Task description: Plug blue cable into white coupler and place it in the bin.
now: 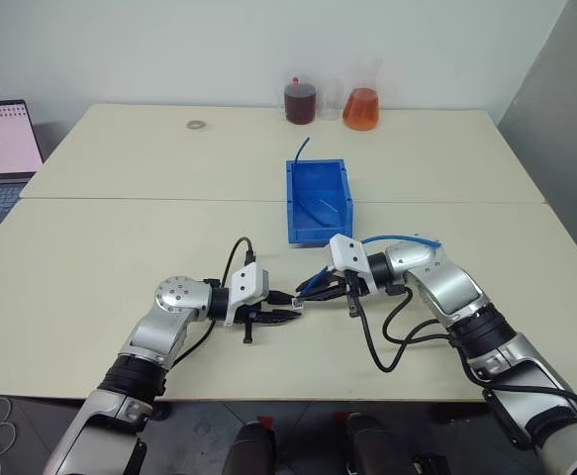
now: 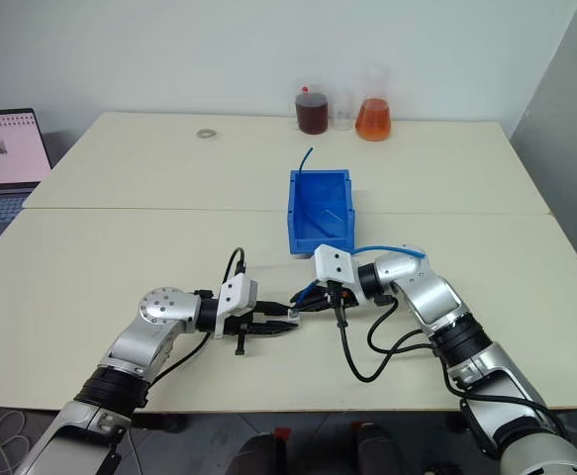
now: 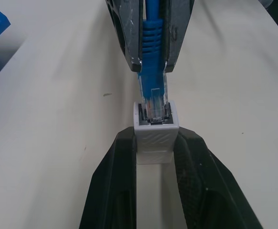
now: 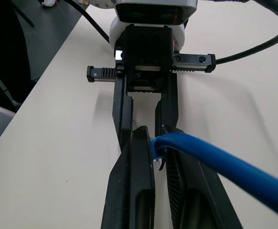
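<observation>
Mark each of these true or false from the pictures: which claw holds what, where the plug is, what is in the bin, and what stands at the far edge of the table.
1. The left claw is shut on the small white boxy coupler. True.
2. The right claw grips the thin light-blue cable just behind its clear plug. True.
3. The plug lies on the table, well apart from the coupler. False: its tip sits in the coupler's mouth.
4. The coupler already lies in the bright-blue plastic bin. False: it is held over the cream table, short of the bin.
5. Two flasks of liquid stand at the table's far edge. True.
</observation>
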{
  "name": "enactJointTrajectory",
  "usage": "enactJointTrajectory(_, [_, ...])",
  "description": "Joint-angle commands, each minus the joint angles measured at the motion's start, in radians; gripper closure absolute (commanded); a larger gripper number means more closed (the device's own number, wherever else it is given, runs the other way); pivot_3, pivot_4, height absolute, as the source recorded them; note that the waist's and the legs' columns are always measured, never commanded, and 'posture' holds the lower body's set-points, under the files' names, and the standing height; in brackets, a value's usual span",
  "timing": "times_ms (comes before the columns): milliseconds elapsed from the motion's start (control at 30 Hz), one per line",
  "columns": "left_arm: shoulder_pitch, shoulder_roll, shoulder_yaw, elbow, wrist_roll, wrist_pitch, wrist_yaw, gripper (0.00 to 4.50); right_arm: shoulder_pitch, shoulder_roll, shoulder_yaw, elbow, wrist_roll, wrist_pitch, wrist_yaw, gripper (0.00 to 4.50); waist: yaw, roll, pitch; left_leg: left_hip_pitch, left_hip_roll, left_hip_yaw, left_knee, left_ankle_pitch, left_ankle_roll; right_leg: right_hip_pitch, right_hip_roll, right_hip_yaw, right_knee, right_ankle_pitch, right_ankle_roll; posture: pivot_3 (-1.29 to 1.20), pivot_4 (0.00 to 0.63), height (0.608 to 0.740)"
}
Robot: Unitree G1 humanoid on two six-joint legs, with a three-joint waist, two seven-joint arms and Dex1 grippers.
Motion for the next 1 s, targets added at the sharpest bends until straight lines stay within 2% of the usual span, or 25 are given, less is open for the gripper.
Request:
enactJointTrajectory(33, [-0.006,-0.007,0.007,-0.032,0.001,-0.006,0.005,3.74,-0.011,0.037,0.037,0.055,-0.054,-0.004,-0.017,4.41,-0.001,0.000,0.000,0.000,0.000,0.000,0.000,0.000,0.000,0.000,0.000,0.000,0.001,0.000,0.000,0.00,0.150,0.740])
enactJointTrajectory(233, [0.002,-0.004,0.013,-0.045,0.001,0.000,0.014,3.74,-0.008,0.061,0.040,0.089,-0.069,-0.017,-0.013,4.41,-0.001,0.000,-0.001,0.002,0.000,0.000,0.001,0.000,0.000,0.000,0.000,0.000,0.005,-0.001,-0.001,0.00,0.150,0.740])
enactJointTrajectory(600, [0.021,0.007,0.030,-0.066,0.002,0.013,0.020,3.74,0.021,0.030,0.037,0.053,-0.063,0.003,0.024,4.41,-0.007,0.000,-0.002,0.003,0.000,0.000,0.000,0.000,0.000,0.000,0.000,0.000,0.006,-0.001,-0.001,0.00,0.150,0.740])
enactJointTrajectory(1000, [0.005,0.006,0.029,-0.052,0.009,0.003,0.018,3.74,0.056,0.066,0.052,0.146,-0.107,-0.050,-0.035,4.41,-0.015,0.000,-0.002,0.004,0.000,0.000,0.000,0.000,0.000,0.001,0.001,0.000,0.006,-0.001,-0.001,0.00,0.150,0.740])
